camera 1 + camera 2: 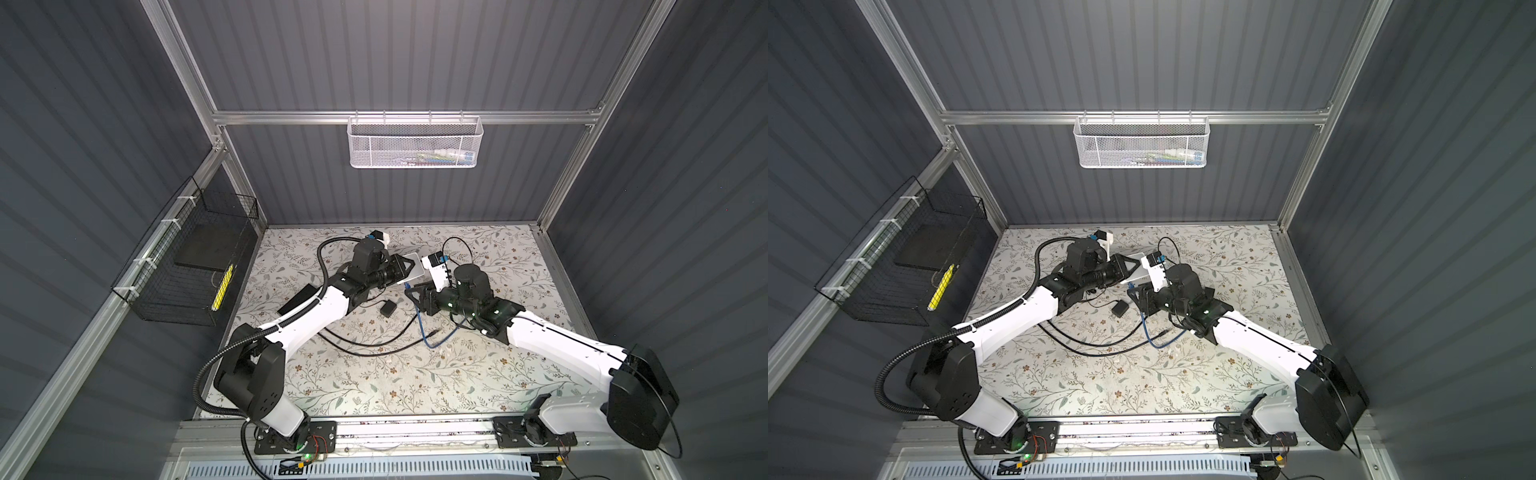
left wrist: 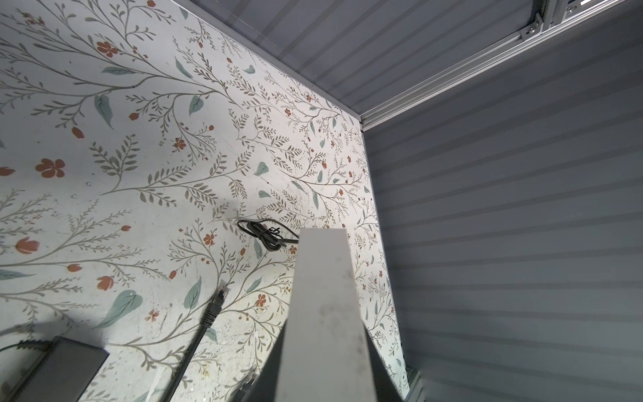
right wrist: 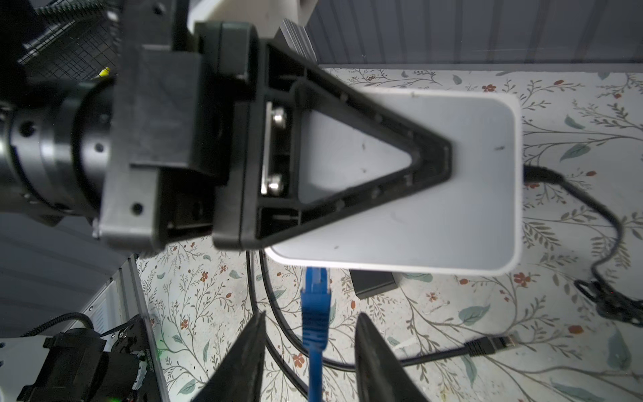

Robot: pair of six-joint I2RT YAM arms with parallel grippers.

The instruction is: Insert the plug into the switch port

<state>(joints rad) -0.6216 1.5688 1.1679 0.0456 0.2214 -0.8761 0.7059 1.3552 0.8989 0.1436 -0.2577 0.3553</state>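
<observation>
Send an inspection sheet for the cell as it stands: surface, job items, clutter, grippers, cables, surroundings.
Surface: floral tabletop, scuffed.
Job's things: white switch held in the left gripper; blue plug meets its edge, seating not visible.
Clutter: small black box on the tabletop.
Grippers: left gripper shut on the switch; right gripper open, fingers either side of the plug, apart from it.
Cables: blue cable trails to the tabletop; black patch cable lies loose; black lead enters the switch.
Surroundings: white mesh basket on back rail; black wire basket on left wall.

Flat white switch, rounded corners, broad face showing, blue plug, tip meeting the switch's long side
</observation>
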